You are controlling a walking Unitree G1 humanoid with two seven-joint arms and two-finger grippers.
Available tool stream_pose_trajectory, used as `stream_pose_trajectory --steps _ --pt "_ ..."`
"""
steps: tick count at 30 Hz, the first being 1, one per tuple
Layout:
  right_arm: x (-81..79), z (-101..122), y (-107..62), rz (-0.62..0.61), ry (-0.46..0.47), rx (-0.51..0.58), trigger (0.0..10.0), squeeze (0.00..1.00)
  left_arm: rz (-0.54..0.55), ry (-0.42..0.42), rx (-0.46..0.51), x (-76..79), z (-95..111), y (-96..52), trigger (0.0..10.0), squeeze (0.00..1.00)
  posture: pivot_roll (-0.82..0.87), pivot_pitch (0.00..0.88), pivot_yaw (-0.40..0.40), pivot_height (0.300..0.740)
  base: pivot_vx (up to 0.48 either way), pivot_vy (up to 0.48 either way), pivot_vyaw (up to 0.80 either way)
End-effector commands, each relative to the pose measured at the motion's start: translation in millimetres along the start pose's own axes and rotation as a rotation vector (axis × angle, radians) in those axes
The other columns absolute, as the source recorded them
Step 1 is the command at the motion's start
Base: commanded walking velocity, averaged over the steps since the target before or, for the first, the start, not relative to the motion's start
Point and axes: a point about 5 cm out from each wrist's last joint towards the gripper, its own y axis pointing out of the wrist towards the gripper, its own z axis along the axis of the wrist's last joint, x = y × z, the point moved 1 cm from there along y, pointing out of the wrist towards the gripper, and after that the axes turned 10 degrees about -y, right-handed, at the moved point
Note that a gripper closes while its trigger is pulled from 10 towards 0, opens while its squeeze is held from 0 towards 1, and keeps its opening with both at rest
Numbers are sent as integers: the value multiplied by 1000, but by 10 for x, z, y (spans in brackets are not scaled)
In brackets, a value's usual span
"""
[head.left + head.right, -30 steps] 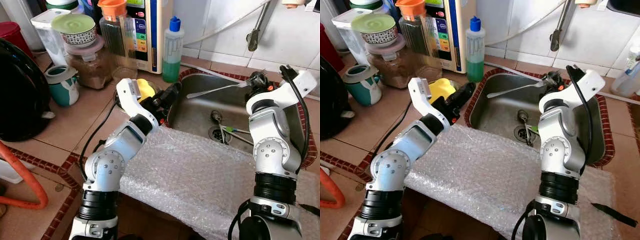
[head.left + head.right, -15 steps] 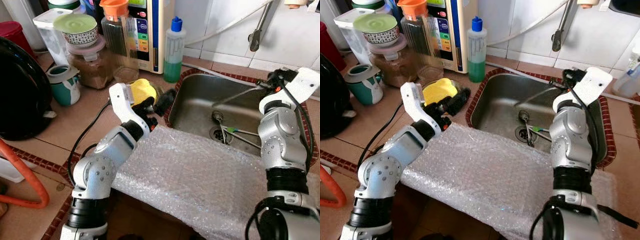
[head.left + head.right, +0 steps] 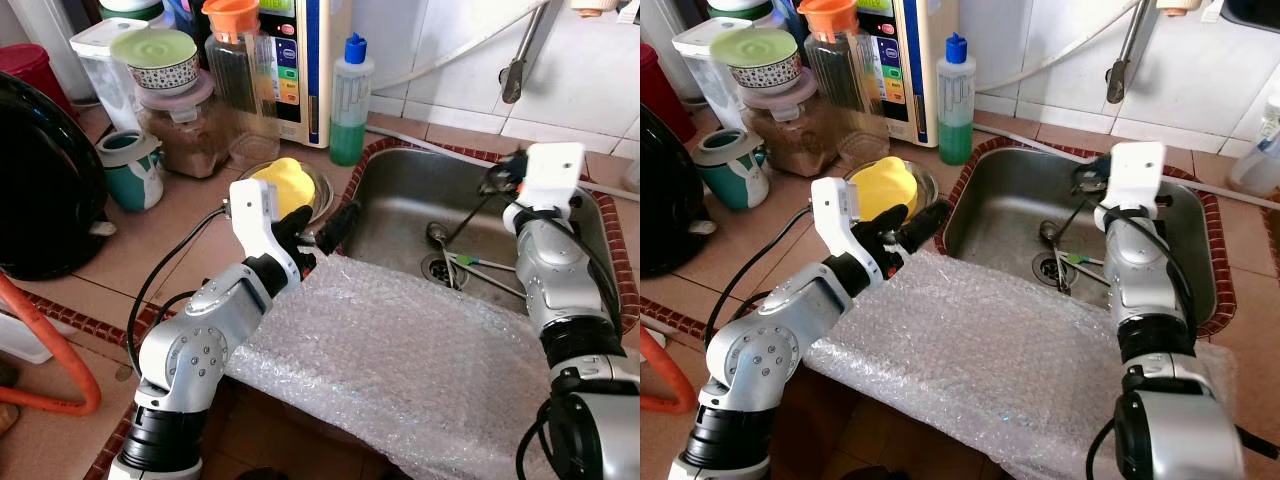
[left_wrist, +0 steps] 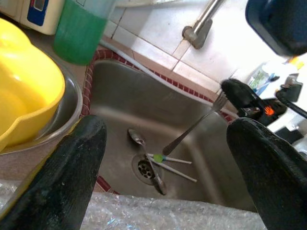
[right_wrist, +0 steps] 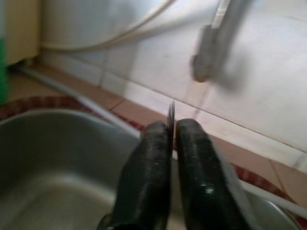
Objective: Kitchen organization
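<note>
Fork [image 4: 194,125] pinched at its tines by the right gripper [image 5: 171,143] over the sink [image 3: 400,200].
Its handle slanted down toward the drain; the left gripper [image 4: 163,163] hung wide apart, empty, at the sink's near-left rim beside the bubble wrap [image 3: 400,360].

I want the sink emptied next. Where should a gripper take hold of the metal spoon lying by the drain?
Probably at the handle of the metal spoon, from straight above. It lies flat on the floor of the steel sink, its handle crossing the drain. Fingers should straddle the thin handle across its width; the bowl end looks wider and likelier to slip.
</note>
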Motion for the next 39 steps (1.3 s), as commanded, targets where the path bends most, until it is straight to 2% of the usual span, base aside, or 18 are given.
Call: stream_pose_trajectory --steps 1,11,19,27,28,31,34,35,37,39 --pt "18 13 26 31 -45 13 10000 1000 -15 32 -16 33 -12 -16 10000 0 81 103 76 740 0 0 0" --pt "-48 -49 12 78 -53 8 10000 1000 -37 67 -22 69 19 -11 10000 0 84 97 80 740 0 0 0" --pt "-123 3 32 138 -34 42 10000 1000 -90 91 -113 90 -83 -49 10000 0 82 89 79 740 0 0 0" --pt "-208 42 18 202 -12 79 10000 1000 -89 121 -115 83 -91 -51 10000 0 79 90 74 740 0 0 0" --pt "-200 71 21 196 -7 94 10000 1000 -30 149 -56 15 1 -18 10000 0 76 92 72 740 0 0 0" --pt "-189 146 17 187 30 133 10000 1000 65 189 35 -125 183 30 10000 0 70 92 67 740 0 0 0" --pt "-204 232 -12 181 68 178 10000 1000 150 211 102 -261 339 56 10000 0 62 92 66 740 0 0 0" --pt "-204 232 -12 181 68 178 10000 1000 150 211 102 -261 339 56 10000 0 62 92 66 740 0 0 0" --pt "-249 333 -78 182 118 227 10000 1000 212 229 149 -383 478 78 10000 0 41 92 62 740 0 0 0" --pt "-297 438 -167 193 210 258 10000 1000 253 259 171 -484 580 91 10000 0 26 93 62 740 0 0 0"
